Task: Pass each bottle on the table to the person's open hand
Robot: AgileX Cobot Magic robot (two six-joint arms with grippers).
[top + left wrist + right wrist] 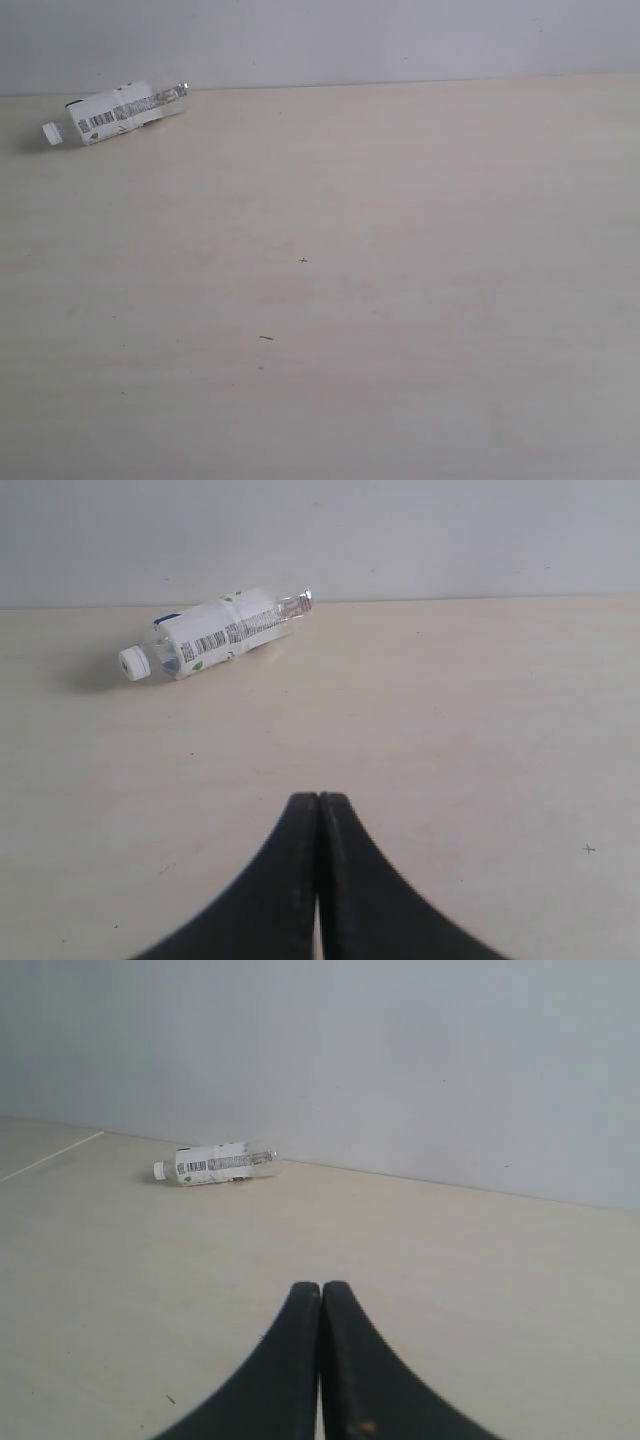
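Bottle (115, 112) lying on table (400, 300) near wall, label seemingly barcoded; left hand (318, 800), right hand (320, 1288) fully closed, empty.

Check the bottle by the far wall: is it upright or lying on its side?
Lying on its side: the bottle rests lengthwise on the table, cap end pointing sideways, not up.

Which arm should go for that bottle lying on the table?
Left, probably. The bottle lies far left in the exterior view, that arm's side, and looks larger past the left gripper than past the right gripper. Both are shut.
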